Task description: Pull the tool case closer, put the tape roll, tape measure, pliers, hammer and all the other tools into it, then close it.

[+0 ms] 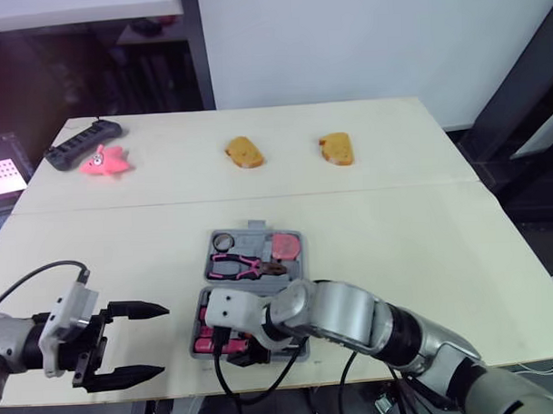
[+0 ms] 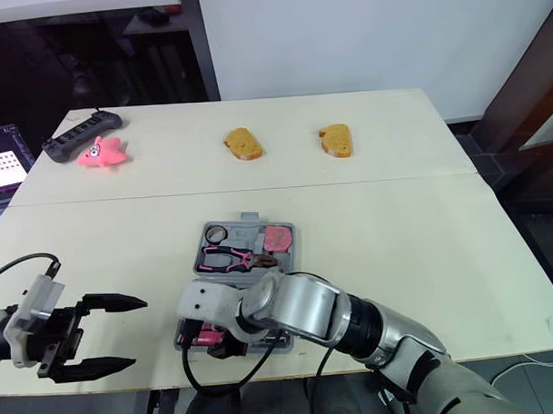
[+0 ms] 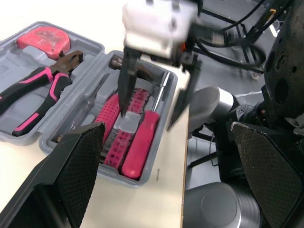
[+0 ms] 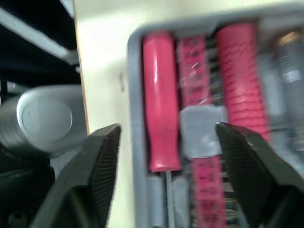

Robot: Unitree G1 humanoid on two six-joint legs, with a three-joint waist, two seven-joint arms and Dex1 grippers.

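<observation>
At the near edge of the table (image 1: 396,248) the tool case (image 1: 255,228) lies open (pliers (image 1: 247,265) and tape measure (image 1: 282,247) in its far half). The right gripper (image 3: 149,118), fingers spread, straddles the near rim above the red handles (image 3: 140,147). The left gripper (image 1: 163,340), also spread, hovers well apart. Best to lift straight up and check the handles sit flush before closing.

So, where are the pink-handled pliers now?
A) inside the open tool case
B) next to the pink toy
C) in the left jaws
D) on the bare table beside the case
A: the pliers lie in the far half of the open tool case, beside the red tape measure.
</observation>
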